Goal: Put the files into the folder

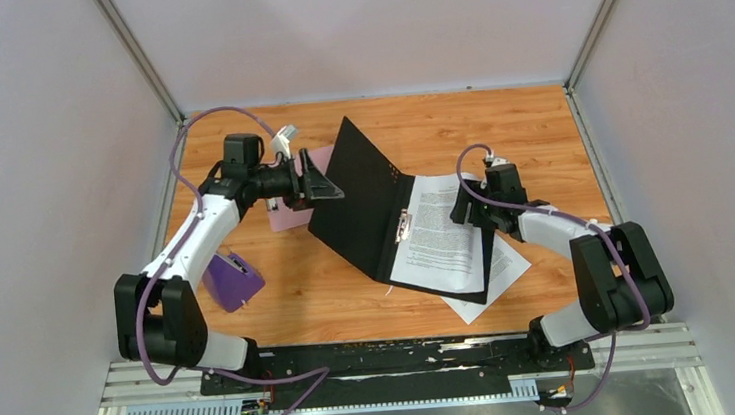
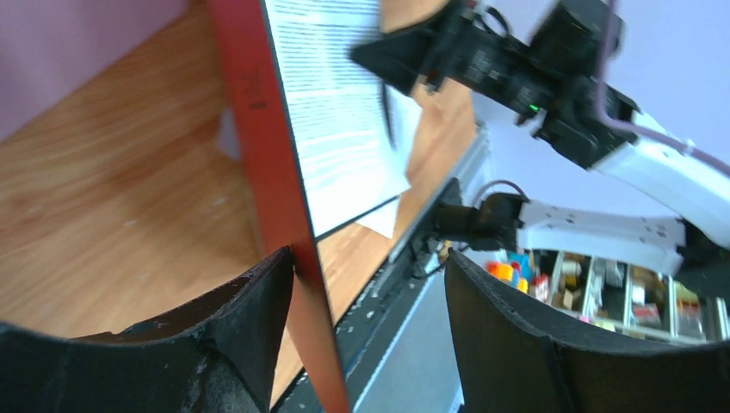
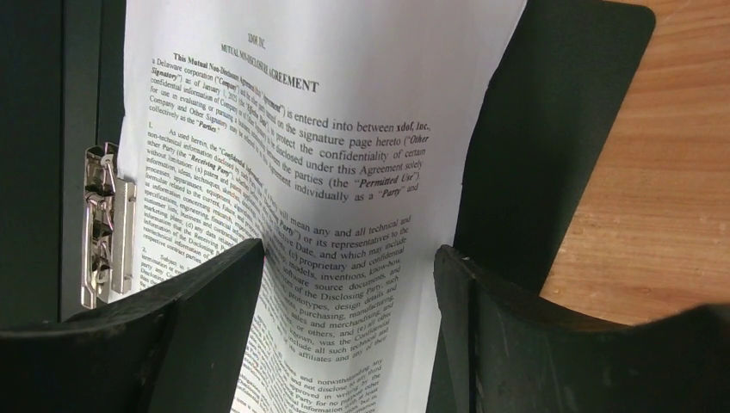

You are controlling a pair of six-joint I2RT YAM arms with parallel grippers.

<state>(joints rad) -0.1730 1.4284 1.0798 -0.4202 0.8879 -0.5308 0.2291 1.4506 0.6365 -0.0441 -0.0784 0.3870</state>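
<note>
The step in hand looks to be seating the first file in the black folder (image 1: 353, 204) while it is propped open, and doing it well means a division of labour; the left gripper (image 1: 327, 189) is released, jaws wide, with the raised cover (image 2: 258, 129) leaning edge-on against one finger (image 2: 250, 318) and not pinched, so that arm, now on the move, should simply stop the cover falling; the right gripper (image 3: 349, 254) is also released, its fingers spread above the upper sheet (image 1: 441, 231), and whether they touch the paper I cannot tell; it should probably nudge the sheet flat and lightly toward the metal clip (image 3: 108, 224) at the spine, since thin paper will likely buckle rather than slide if pressed hard. That sheet lies on the folder's flat half, just beside the clip, and bows up in a soft ridge between the fingers; it is white and packed with small black print under a bold heading about a non-disclosure agreement. The second sheet (image 1: 504, 268), equally white, lies on the wooden table (image 1: 332, 301) with part of it tucked under the folder's near right corner, not yet inside.
</note>
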